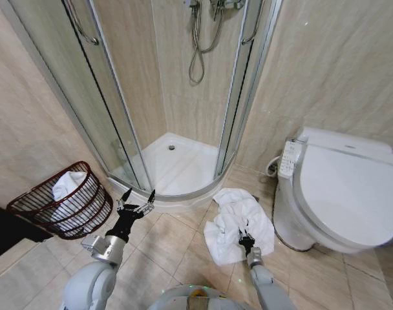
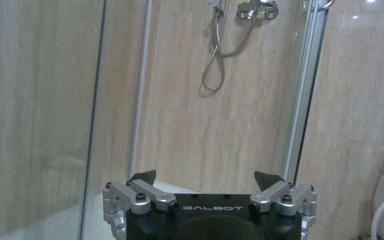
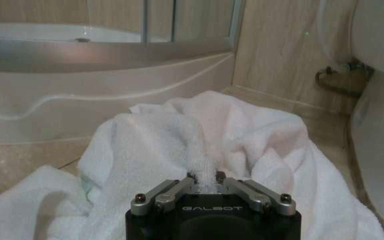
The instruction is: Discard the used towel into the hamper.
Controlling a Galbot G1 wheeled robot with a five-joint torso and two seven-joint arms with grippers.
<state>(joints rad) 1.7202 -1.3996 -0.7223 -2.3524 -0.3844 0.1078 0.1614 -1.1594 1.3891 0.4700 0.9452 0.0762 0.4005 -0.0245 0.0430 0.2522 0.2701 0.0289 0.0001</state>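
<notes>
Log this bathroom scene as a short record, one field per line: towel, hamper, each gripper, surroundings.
towel: white towel, crumpled on the tile floor between the shower tray and the toilet
hamper: wire hamper against the wall to the robot's left, tilted, white cloth already inside
right gripper: right gripper down at the towel, fingers shut on a pinched fold
left gripper: left gripper raised above the floor near the hamper, fingers open, holding nothing
task state: towel not yet lifted
</notes>
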